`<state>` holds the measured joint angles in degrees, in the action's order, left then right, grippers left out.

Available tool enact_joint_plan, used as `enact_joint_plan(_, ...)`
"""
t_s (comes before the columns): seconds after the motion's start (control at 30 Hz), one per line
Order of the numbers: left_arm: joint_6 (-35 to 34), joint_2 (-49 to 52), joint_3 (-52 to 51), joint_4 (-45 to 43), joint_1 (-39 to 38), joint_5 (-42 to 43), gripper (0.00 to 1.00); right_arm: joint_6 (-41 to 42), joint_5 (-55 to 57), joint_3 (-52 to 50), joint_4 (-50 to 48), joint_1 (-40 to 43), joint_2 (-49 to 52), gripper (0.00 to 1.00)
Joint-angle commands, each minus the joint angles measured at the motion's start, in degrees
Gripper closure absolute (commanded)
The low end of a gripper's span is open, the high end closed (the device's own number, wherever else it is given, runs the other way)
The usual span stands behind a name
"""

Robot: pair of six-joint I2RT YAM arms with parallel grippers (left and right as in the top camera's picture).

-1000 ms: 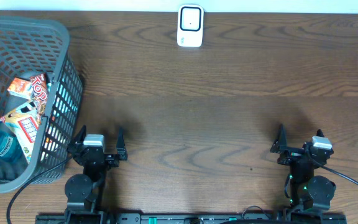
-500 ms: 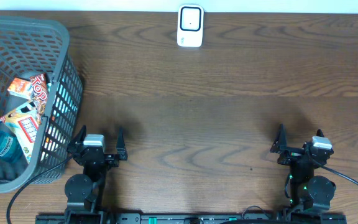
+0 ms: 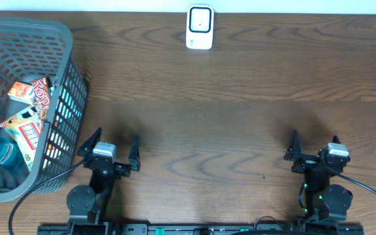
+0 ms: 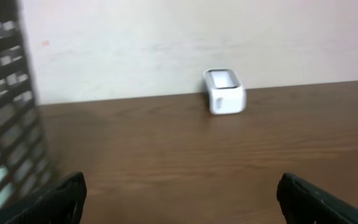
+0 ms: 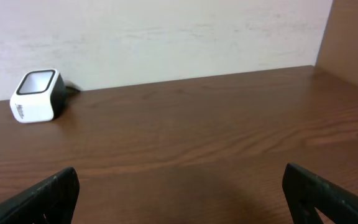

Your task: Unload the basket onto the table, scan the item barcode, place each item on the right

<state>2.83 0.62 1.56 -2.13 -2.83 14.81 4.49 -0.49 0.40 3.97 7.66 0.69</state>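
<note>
Dark wood surface [image 3: 240,98] carries a basket [image 3: 64,39] at its left edge; the light, crinkly snack packets [image 3: 31,91] inside look best pinched by a sealed edge. Left gripper [image 3: 111,146] and right gripper [image 3: 314,147] gape empty.

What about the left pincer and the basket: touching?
Cannot tell. Overhead, the left pincer sits beside the basket with no plain gap or contact; the left wrist view is blurred.
</note>
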Motion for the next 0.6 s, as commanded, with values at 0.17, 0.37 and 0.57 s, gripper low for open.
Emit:
enact_joint_plan(0.17, -3.41, 10.95, 18.38, 0.20, -0.09, 8.13, 0.02, 0.15, -0.50, -0.09, 0.17, 0.37, -0.35, 0.01)
enact_joint_plan(0.37, -5.75, 32.33, 41.75, 9.18, -0.09, 8.17, 0.02, 0.15, -0.50, -0.09, 0.17, 0.37, -0.35, 0.01)
enact_joint_plan(0.57, -5.49, 49.29, 68.11, 33.35, -0.09, 18.88, 0.02, 0.15, -0.50, -0.09, 0.17, 0.37, -0.35, 0.01)
